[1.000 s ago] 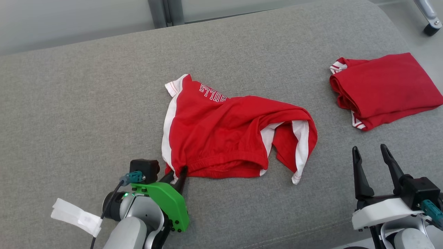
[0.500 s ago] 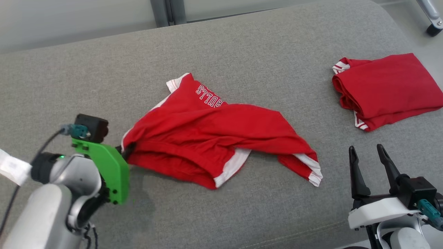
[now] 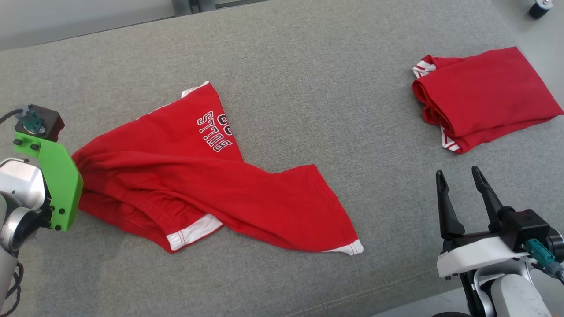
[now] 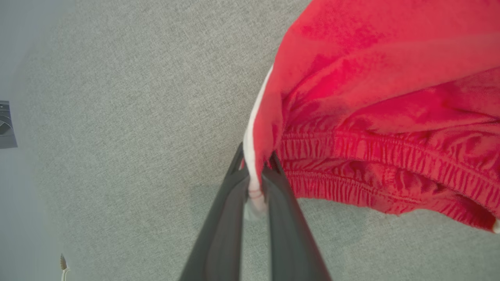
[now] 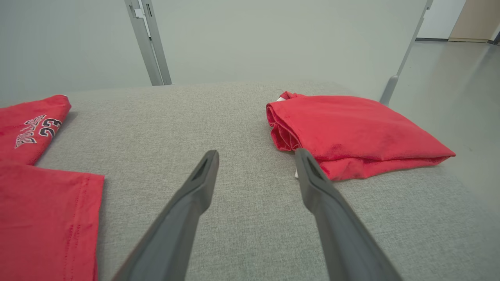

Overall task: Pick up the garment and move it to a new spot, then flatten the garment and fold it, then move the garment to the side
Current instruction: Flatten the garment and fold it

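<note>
We've got our left gripper [image 4: 256, 164] clamped on the red shorts [image 3: 211, 189] at the waistband [image 4: 371, 152]. They stretch rightward across the grey cushion [image 3: 308, 66] toward our right gripper [image 3: 458, 171], which is spread apart and empty.

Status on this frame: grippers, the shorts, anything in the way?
Left gripper shut on red shorts, waistband edge. Right gripper open, empty. Folded red garment lies apart at right, not in the way.

red garment [image 3: 246, 198] with white trim and lettering, on plain grey cushion [image 3: 308, 88].
</note>
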